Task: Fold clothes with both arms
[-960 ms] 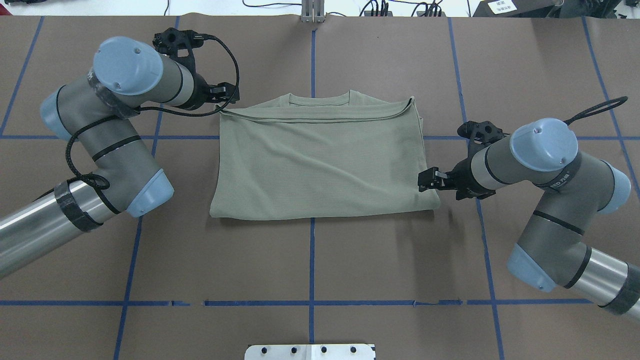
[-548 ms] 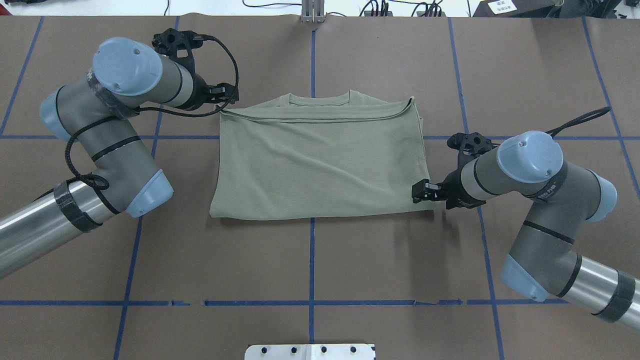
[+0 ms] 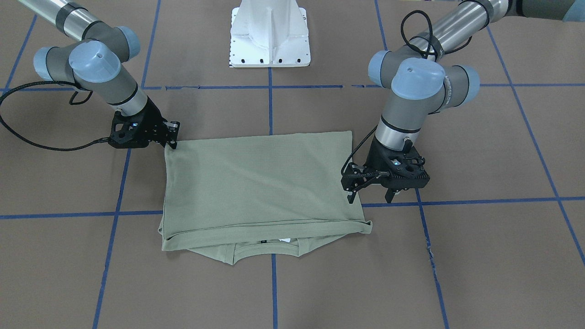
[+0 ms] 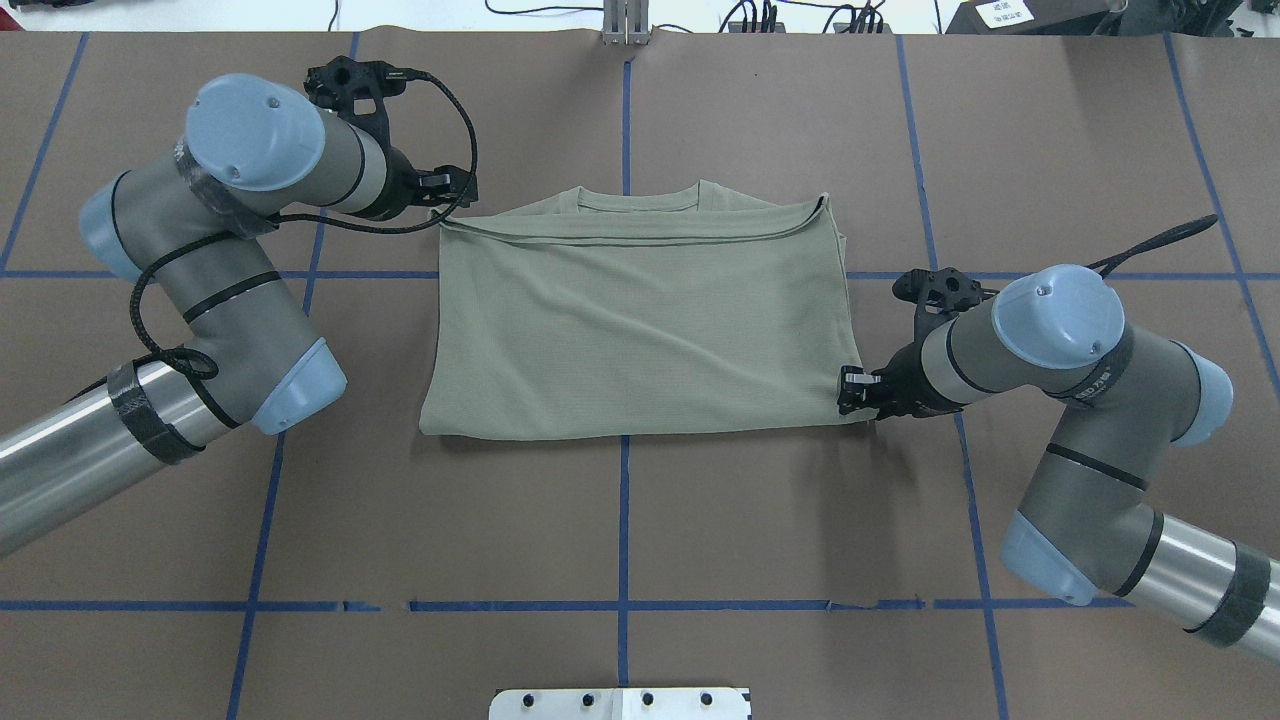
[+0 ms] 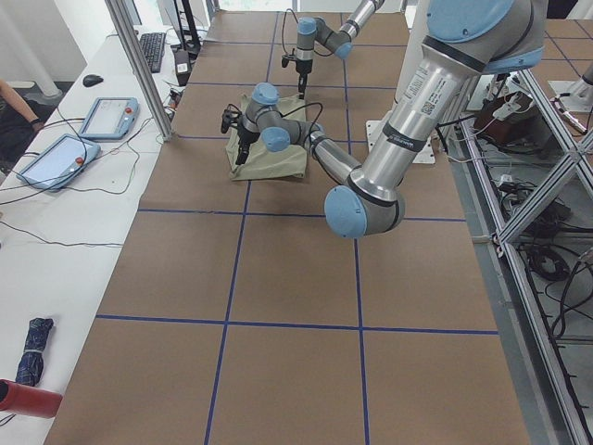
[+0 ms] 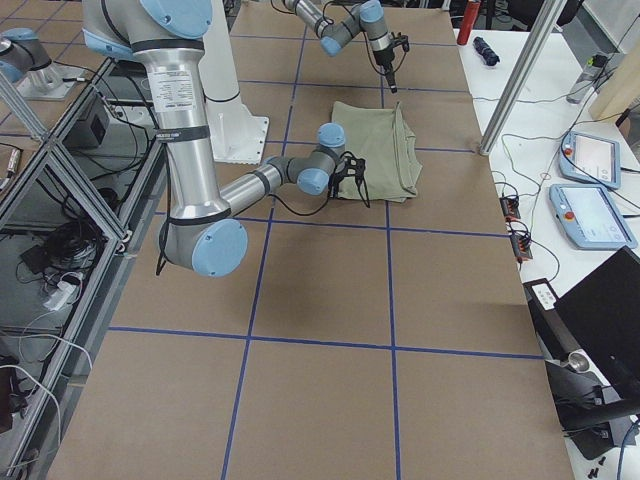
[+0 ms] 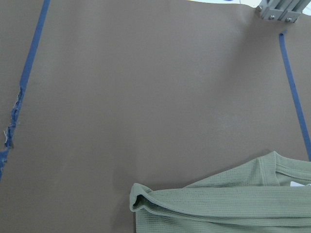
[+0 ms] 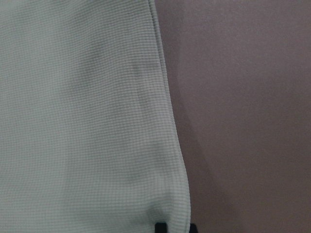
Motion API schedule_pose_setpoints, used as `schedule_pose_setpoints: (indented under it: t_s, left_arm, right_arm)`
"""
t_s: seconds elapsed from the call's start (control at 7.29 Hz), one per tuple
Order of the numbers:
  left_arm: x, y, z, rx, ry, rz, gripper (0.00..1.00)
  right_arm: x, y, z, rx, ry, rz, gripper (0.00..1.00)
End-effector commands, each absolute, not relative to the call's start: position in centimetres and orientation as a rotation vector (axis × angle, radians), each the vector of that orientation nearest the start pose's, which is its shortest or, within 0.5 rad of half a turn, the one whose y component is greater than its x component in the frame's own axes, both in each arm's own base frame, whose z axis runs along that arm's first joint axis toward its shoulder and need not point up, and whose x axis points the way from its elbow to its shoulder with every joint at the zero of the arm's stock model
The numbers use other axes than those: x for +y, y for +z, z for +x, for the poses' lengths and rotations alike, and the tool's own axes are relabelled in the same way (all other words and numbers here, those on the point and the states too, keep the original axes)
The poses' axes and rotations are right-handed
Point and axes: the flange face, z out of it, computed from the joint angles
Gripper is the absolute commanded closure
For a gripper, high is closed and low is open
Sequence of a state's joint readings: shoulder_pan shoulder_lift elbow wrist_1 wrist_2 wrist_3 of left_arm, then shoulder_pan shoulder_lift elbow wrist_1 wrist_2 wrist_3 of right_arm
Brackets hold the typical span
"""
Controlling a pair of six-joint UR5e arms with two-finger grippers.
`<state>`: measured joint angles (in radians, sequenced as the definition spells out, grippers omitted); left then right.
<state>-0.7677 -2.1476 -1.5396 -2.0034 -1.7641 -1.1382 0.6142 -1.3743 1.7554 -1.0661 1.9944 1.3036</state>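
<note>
My right gripper (image 4: 858,392) has slid in onto the near right corner of the folded shirt (image 4: 640,320), which lies mid-way along the bench (image 4: 640,530), so a grab looks next. Its jaws straddle the hem; clamped or not, I cannot tell. The left gripper (image 3: 370,200) hangs, jaws apart, by the far left corner. The sleeves are hidden.

Green shirt (image 4: 640,320) flat on brown table (image 4: 800,520)

A brown bench (image 4: 700,520) carries a grid of blue tape lines (image 4: 623,520). On the white side table (image 5: 83,218) beside it lie a keyboard (image 5: 151,51), a mouse (image 5: 92,81) and two blue-edged tablets (image 5: 109,118).
</note>
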Motion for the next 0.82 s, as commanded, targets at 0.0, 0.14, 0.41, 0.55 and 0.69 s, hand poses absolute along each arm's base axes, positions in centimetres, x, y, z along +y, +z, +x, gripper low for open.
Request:
schedule_pose_setpoints:
  t_s: [0.0, 0.14, 0.41, 0.55, 0.69]
  left_arm:
    - [-57.1, 28.6, 42.6, 0.908, -0.215, 0.407, 0.00]
    - [-57.1, 28.5, 42.6, 0.910, -0.215, 0.409, 0.00]
    - [-56.9, 28.3, 42.2, 0.913, -0.220, 0.413, 0.00]
    - [-55.9, 29.5, 41.5, 0.908, -0.217, 0.411, 0.00]
    - [-55.7, 29.5, 40.9, 0.907, -0.222, 0.421, 0.00]
  right_arm:
    - [-40.0, 41.6, -41.1, -0.958, 0.122, 0.013, 1.00]
    - [-37.8, 41.4, -40.5, -0.966, 0.095, 0.005, 1.00]
    - [-30.4, 40.7, -37.8, -0.983, 0.002, -0.036, 1.00]
    - [-27.0, 40.5, -37.3, -0.982, -0.050, -0.071, 1.00]
    - [-23.5, 40.4, -36.9, -0.978, -0.111, -0.130, 1.00]
